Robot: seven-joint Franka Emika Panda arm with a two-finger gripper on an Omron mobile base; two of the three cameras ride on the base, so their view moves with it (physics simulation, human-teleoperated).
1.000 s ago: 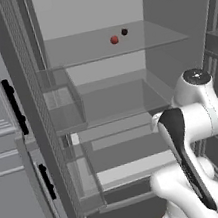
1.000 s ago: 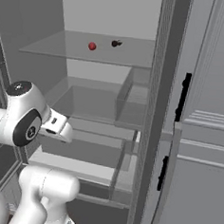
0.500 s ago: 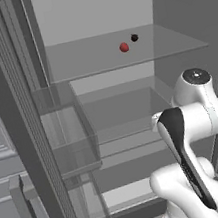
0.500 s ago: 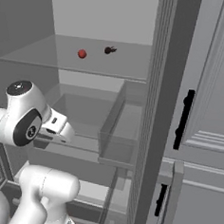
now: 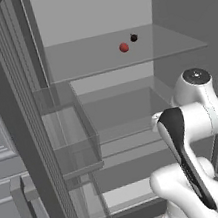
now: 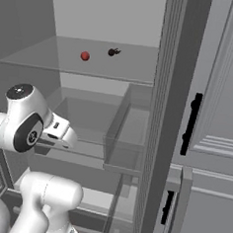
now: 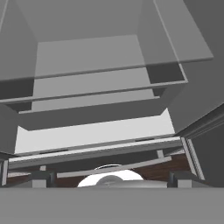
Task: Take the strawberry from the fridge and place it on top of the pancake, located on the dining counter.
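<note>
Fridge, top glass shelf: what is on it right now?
On the fridge's top glass shelf lie the strawberry and, just beside it toward the back, a small dark ball. The shelves below look bare, though the arm covers part of them.

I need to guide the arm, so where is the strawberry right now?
The strawberry sits on the fridge's upper glass shelf, toward the back, just left of a small black ball in both base views.

Glass fridge shelf (image 5: 170,44), red strawberry (image 5: 124,48) beside small dark ball (image 5: 133,38) on it
</note>
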